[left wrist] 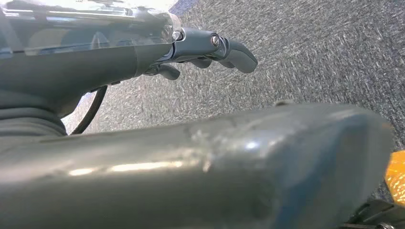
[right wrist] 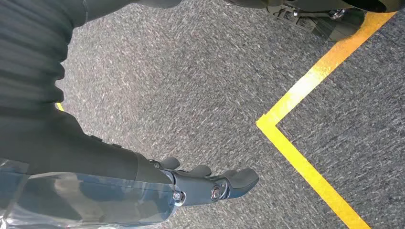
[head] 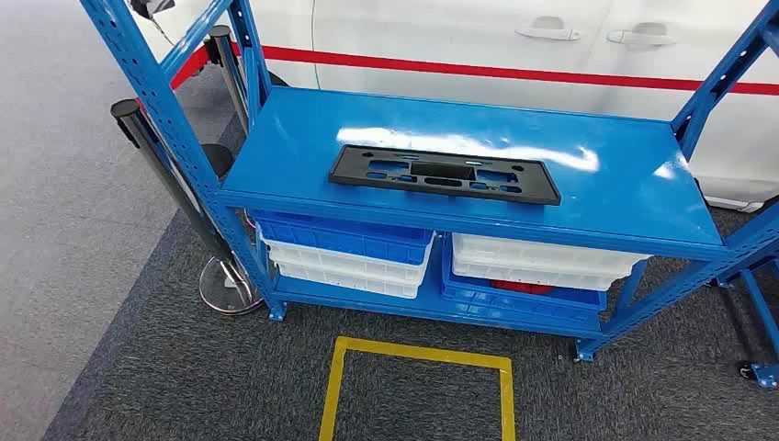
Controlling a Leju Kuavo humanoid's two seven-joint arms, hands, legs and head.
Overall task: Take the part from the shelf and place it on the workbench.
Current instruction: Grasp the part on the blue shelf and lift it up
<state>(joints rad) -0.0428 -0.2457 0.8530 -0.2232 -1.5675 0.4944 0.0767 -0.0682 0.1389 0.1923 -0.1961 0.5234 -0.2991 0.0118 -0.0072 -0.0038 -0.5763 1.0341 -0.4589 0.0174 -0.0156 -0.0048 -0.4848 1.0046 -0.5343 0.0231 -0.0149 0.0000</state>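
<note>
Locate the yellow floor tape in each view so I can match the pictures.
Head view: the yellow floor tape forms a rectangle outline on the grey carpet, in front of the blue shelf.
Left wrist view: a blurred yellow-orange patch at the edge, probably the tape.
Right wrist view: a tape corner, beyond the right hand.
Shared landmark: the grey carpet.

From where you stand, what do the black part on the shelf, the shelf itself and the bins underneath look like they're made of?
The black part looks like matte molded plastic: dull surface, neat cut-outs. The shelf looks like painted sheet metal: glossy blue, with bright glare and perforated uprights. The bins, blue and white, look like smooth rigid plastic with stacking rims. All of this rests on looks alone.
</note>
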